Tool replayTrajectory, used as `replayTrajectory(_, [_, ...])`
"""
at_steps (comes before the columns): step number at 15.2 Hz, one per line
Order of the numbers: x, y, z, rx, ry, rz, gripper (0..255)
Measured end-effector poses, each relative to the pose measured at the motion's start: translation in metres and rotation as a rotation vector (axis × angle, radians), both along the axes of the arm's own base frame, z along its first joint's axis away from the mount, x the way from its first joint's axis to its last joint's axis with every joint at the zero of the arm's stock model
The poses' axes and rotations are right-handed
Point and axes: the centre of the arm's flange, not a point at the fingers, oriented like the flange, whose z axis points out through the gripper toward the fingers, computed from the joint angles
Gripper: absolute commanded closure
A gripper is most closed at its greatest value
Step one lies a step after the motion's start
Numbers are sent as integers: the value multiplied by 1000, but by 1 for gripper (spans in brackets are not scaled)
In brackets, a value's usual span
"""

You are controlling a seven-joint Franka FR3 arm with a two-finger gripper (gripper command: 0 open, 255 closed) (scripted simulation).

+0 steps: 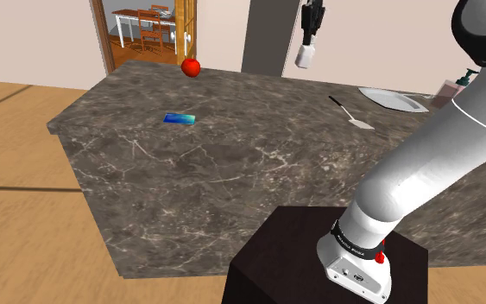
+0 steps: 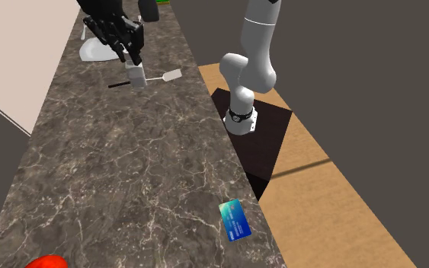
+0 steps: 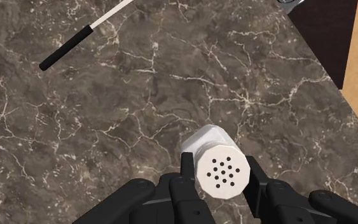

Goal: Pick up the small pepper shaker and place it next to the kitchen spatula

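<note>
Marble counter [image 1: 232, 173] | pincer [image 3: 220, 170] clasps white shaker [image 3: 214, 151] | shoulder view: red apple [image 1: 191, 66]

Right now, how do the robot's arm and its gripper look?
The arm is built of smooth, rounded white segments with dark grey joints. A black band with tiny white marks rings its base. The gripper is all black, with two blocky jaws.

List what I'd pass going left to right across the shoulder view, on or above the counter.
blue card → red apple → white shaker, clasped in the hand above the counter → spatula → plate → pump bottle
</note>
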Motion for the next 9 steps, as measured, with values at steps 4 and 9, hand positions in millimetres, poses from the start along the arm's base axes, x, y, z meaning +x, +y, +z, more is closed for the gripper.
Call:
replayTrajectory(4, [-31,-44,10,0,0,0,255])
replayTrajectory(9, [-52,-71,7,0,1,1,255])
